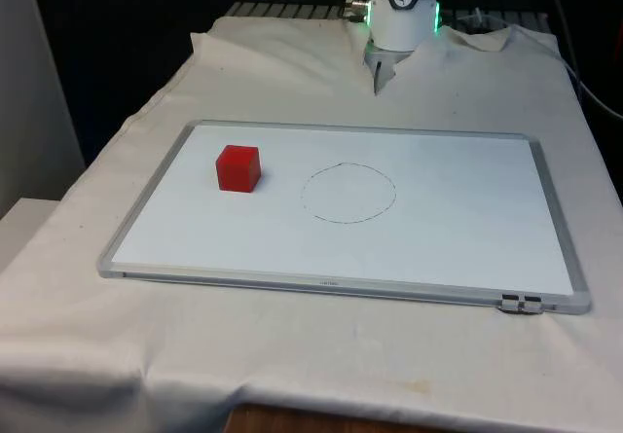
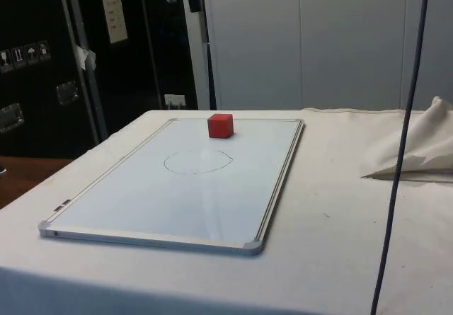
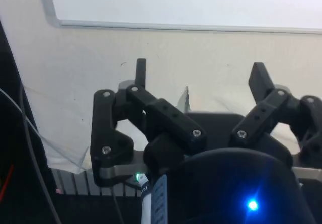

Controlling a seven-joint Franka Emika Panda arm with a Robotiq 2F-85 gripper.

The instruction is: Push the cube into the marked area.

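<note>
A red cube sits on a whiteboard lying flat on the table, towards the front view's left. To its right, a short gap away, is a thin drawn circle. In the side view the cube rests at the board's far end, just beyond the circle. My gripper is open, its two black fingers spread wide with nothing between them. It hangs over the white cloth beside the whiteboard's edge, far from the cube.
The whiteboard has a raised metal frame. The cloth bunches into folds near the robot's base and at the side view's right. A dark cable hangs in front of the side camera.
</note>
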